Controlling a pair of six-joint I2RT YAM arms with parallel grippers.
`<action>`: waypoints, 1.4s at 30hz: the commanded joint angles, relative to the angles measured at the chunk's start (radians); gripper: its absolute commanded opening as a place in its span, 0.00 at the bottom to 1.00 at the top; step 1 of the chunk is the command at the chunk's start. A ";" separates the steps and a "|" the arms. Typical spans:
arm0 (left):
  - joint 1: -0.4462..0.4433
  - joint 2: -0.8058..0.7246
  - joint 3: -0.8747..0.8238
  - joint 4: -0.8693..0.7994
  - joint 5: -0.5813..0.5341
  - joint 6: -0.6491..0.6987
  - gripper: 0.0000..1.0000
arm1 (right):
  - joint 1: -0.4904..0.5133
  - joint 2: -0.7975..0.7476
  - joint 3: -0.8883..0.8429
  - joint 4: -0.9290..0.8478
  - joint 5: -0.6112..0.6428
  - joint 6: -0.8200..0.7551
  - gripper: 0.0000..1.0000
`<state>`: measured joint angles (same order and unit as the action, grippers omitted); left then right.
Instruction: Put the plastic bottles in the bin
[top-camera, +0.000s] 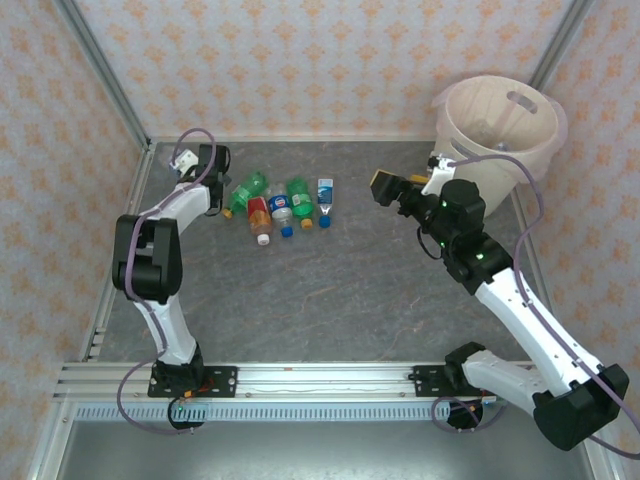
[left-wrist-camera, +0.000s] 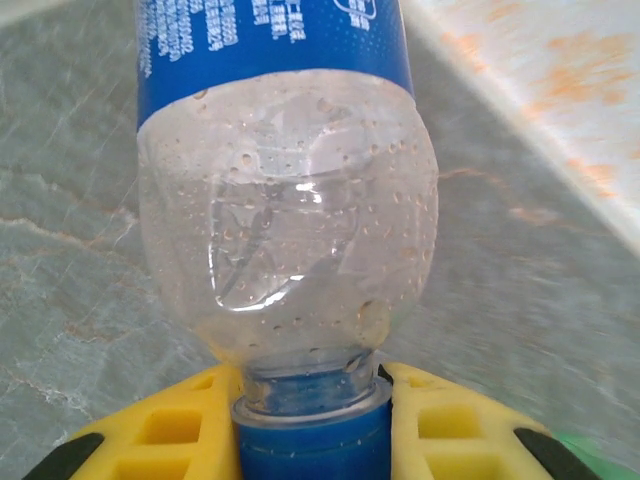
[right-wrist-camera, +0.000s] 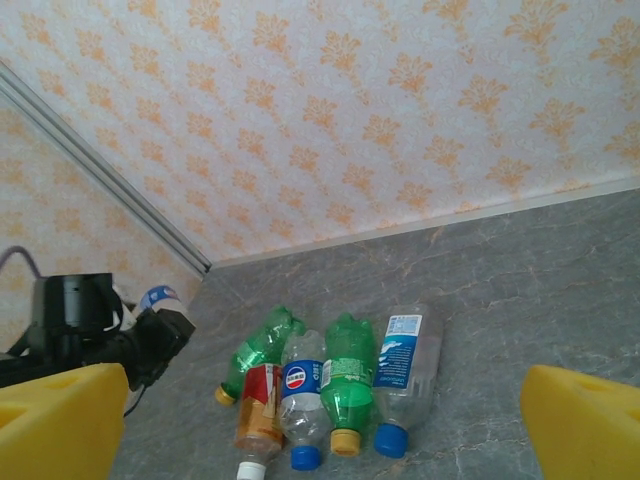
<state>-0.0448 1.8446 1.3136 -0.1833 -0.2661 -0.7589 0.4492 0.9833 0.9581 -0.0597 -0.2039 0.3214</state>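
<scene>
From above, the left gripper (top-camera: 200, 162) is reaching into the far left corner of the table (top-camera: 330, 290). Just to its right, five plastic bottles (top-camera: 282, 205) lie side by side on the table, caps toward the near edge. The bin (top-camera: 500, 125) stands upright in the far right corner, well apart from the row. The right gripper (top-camera: 388, 188) hangs between the row and the bin, nearer the bin, with its jaws apart and nothing between them.

In the left wrist view, the left gripper (left-wrist-camera: 312, 405) is closed on a clear bottle (left-wrist-camera: 290, 230) with a blue label. Its yellow fingers (left-wrist-camera: 170, 432) pinch the blue cap and neck from both sides. The bottle's body points away from the camera over the grey table (left-wrist-camera: 70, 250), and the patterned wall (left-wrist-camera: 540, 90) runs along the right.

In the right wrist view, the right gripper (right-wrist-camera: 320, 425) is spread wide and holds nothing, one yellow finger at each lower corner. Beyond it lie the five plastic bottles (right-wrist-camera: 330, 380): green, red-labelled, blue-labelled, green, and one clear with a blue-and-white label. To the left, the left gripper (right-wrist-camera: 135, 320) shows as a dark shape with a blue-labelled bottle at it.
</scene>
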 joint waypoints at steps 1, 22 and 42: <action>-0.068 -0.091 -0.046 0.059 -0.020 0.071 0.27 | 0.005 -0.039 -0.026 -0.001 -0.008 0.038 1.00; -0.632 -0.559 -0.390 0.375 0.105 0.554 0.27 | 0.005 -0.056 -0.040 0.018 -0.024 0.136 1.00; -0.933 -0.631 -0.477 0.324 -0.026 0.741 0.25 | 0.021 0.265 0.235 -0.039 -0.481 0.102 0.89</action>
<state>-0.9634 1.1931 0.8101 0.1692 -0.2291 -0.0570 0.4587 1.2327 1.1458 -0.0628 -0.6300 0.4515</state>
